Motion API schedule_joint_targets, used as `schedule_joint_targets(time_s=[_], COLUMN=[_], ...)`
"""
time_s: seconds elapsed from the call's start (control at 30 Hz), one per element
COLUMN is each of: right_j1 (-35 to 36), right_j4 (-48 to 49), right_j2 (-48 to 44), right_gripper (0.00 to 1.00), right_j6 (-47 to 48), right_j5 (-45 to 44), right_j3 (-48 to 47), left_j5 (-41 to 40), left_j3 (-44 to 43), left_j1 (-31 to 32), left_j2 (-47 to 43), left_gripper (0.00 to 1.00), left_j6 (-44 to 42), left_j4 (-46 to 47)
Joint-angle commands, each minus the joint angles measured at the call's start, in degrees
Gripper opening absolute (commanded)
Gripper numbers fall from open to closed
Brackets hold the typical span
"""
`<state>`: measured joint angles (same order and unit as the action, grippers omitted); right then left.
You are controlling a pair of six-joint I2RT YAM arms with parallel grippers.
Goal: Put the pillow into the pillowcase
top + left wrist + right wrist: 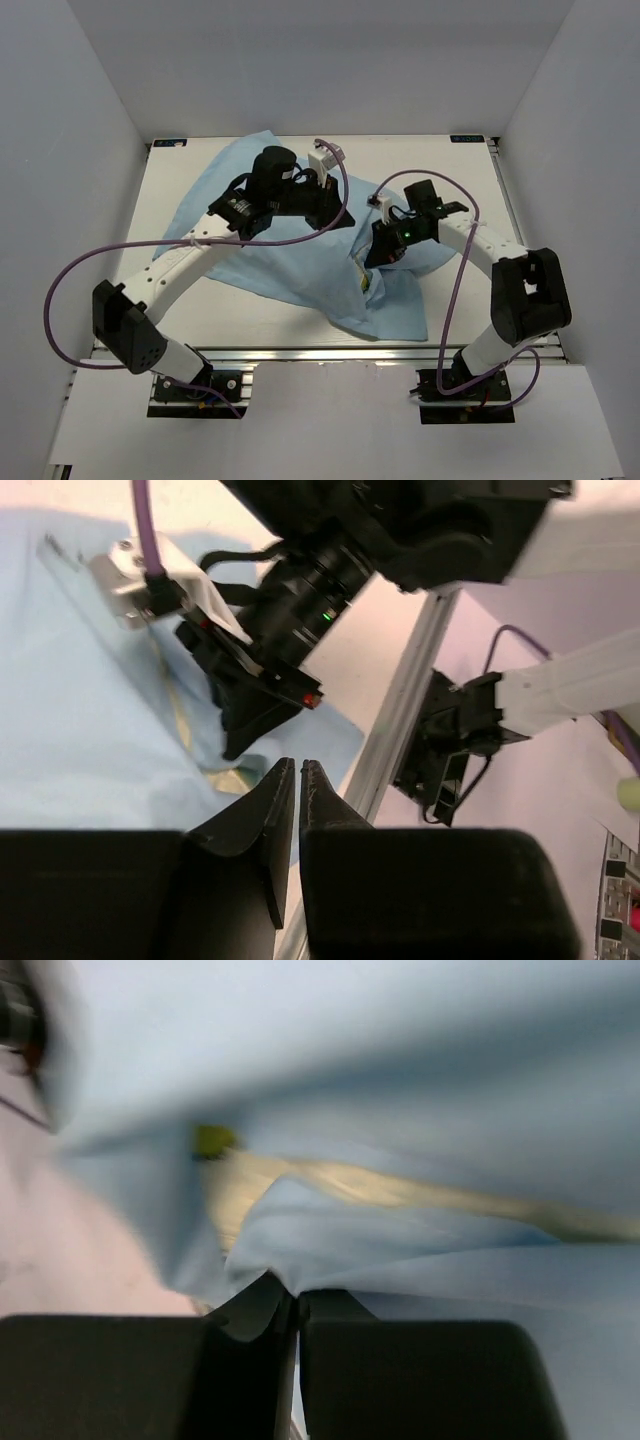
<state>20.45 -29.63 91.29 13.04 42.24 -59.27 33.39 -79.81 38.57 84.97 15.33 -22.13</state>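
Two robot arms [180, 263] reach over a white counter [460, 180] where the pillowcase [290, 270] lies spread and rumpled, a big limp sack of thin, matte light-blue cloth; the pillow [400, 1188] sits inside it, almost wholly covered, showing only as a narrow cream-yellow band between blue folds at the sack's opening, on the side toward the right arm; from above, just a small yellow sliver peeps out at the near right part of the cloth; the band looks pale and smooth, though the right wrist view is blurred and its surface detail cannot be made out; the cloth lies in soft creases; the right end effector [283, 1292] is closed on a fold of the pillowcase just in front of that cream band, its dark fingers [150, 1370] pressed together; the left end effector [298, 768] hangs over the far middle of the cloth, pointing toward the right arm, its two black wedge-shaped jaws drawn almost together with a thin slit between them; no cloth is caught there.
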Motion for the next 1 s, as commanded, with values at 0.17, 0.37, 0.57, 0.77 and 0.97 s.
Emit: schedule_joint_targets(time_s=[0.17, 0.37, 0.57, 0.77, 0.97], right_j1=[-1.90, -4.27, -2.87, -8.03, -13.06], right_j4=[0.50, 23.80, 3.19, -6.75, -4.14], right_j2=[-4.71, -5.25, 2.57, -5.93, -19.99], right_gripper=[0.00, 0.00, 0.09, 0.62, 0.89], right_j6=[-8.80, -27.09, -7.81, 6.80, 12.98], right_j5=[24.65, 13.32, 4.61, 6.27, 0.49], right_j3=[-13.42, -4.82, -10.08, -6.30, -2.71], left_j5=[3.87, 5.20, 6.78, 5.38, -2.43], left_j3=[-0.61, 0.71, 6.49, 13.09, 13.28], left_j1=[0.28, 0.28, 0.28, 2.47, 8.35], left_j2=[-1.74, -2.61, -3.41, -5.16, -3.85], left_gripper=[0.19, 0.19, 0.31, 0.55, 0.58], left_j6=[0.22, 2.68, 3.48, 4.09, 2.43], left_j4=[-3.28, 0.07, 1.73, 2.27, -1.07])
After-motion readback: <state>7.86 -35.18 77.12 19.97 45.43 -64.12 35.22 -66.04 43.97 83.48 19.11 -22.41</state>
